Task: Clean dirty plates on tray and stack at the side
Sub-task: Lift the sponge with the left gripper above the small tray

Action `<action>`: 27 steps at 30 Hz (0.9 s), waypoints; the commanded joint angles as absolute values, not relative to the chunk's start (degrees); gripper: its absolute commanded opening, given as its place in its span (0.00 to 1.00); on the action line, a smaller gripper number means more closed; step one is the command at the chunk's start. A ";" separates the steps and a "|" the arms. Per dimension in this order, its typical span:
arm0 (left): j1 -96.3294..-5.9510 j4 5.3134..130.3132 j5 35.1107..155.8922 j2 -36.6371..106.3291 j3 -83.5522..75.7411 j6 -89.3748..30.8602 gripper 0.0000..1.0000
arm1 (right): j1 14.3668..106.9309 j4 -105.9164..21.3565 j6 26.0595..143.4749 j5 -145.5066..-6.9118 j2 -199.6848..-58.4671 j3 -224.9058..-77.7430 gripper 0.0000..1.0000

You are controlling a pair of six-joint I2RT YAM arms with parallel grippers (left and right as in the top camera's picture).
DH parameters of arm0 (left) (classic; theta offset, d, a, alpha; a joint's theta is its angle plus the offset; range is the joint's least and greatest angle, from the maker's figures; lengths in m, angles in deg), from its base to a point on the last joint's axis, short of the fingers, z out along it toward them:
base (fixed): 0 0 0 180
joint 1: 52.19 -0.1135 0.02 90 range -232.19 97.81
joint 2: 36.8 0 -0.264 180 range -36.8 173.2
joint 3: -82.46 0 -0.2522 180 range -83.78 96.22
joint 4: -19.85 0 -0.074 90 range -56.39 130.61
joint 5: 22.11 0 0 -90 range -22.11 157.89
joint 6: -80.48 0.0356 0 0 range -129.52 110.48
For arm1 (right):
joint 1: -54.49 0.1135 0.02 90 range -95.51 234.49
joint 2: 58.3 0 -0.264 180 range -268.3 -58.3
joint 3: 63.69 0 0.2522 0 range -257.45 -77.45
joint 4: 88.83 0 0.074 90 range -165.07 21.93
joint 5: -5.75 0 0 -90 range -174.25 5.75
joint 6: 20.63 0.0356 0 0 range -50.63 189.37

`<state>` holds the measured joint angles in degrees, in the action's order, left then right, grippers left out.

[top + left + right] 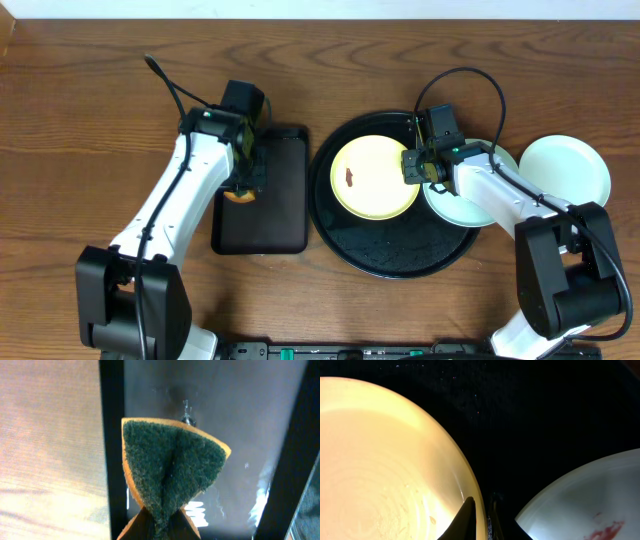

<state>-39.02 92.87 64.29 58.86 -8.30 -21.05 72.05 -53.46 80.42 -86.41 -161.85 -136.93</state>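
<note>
Robot lab: two arms (170,200), wooden table (70,110)

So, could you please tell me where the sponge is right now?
Overhead view, left side: the sponge is pinched in the left gripper over the left edge of the rectangular black tray, which sits just left of the round tray.

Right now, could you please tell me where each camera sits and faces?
Overhead: above the table, looking straight down; left arm, right arm, round black tray, yellow plate.
Left wrist: on the left arm, facing down past the left tool at its pinched sponge over the rectangular tray.
Right wrist: on the right arm, facing down past the right tool pinching the yellow plate's rim, mint plate beside.
Shared: overhead and right wrist both show the yellow plate.
</note>
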 commanded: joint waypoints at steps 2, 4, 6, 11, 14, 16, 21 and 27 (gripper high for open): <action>-39.33 99.36 64.49 61.63 1.49 -20.31 0.07 | 72.97 -53.61 79.78 -86.56 -162.51 -136.65 0.11; -39.33 103.43 64.49 63.86 5.56 -20.29 0.07 | 72.97 -53.63 79.78 -86.56 -162.51 -136.65 0.11; -39.33 107.01 64.49 66.37 9.10 -20.29 0.07 | 72.97 -53.61 79.78 -86.56 -162.51 -136.65 0.11; -39.33 107.52 64.46 69.72 10.32 -20.29 0.08 | 72.97 -53.61 79.78 -86.56 -162.51 -136.65 0.12; -39.33 107.47 64.46 70.27 10.32 -20.29 0.07 | 72.97 -53.61 79.76 -86.56 -162.51 -136.65 0.12; -39.33 107.04 64.44 70.27 10.32 -20.26 0.07 | 72.97 -53.63 79.78 -86.56 -162.51 -136.65 0.12; -39.33 105.00 64.20 70.27 10.30 -20.00 0.07 | 72.97 -53.68 79.76 -86.56 -162.51 -136.65 0.12; -39.26 100.35 64.27 70.13 10.32 -20.02 0.07 | 72.97 -53.70 79.78 -86.56 -162.51 -136.65 0.13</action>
